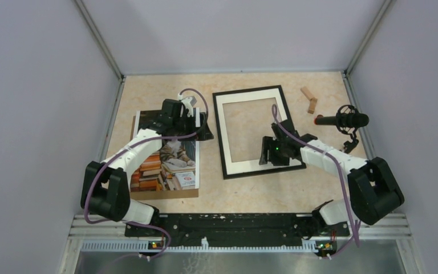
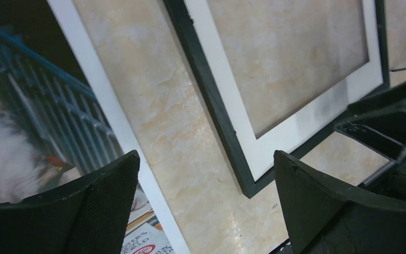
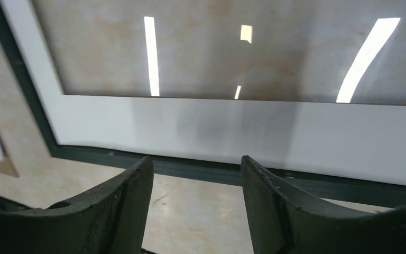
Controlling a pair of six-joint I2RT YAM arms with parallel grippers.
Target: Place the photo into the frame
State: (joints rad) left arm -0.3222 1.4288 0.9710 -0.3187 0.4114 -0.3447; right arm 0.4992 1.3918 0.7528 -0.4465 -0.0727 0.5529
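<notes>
The black frame point(image 1: 218, 136) with its white mat point(image 1: 223, 137) lies flat on the table point(image 1: 251, 194), and the photo point(image 1: 174, 168) is on a brown board point(image 1: 165, 194) to its left. The left gripper point(image 2: 206, 159) hangs spread wide over the bare strip between them. The right gripper point(image 3: 196, 161) has its jaws apart and empty at the frame's near edge, maybe touching it.

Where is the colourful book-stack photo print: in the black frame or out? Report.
Out. The photo lies on a brown board, apart from the thin black rectangular frame, whose white mat shows only tabletop.
</notes>
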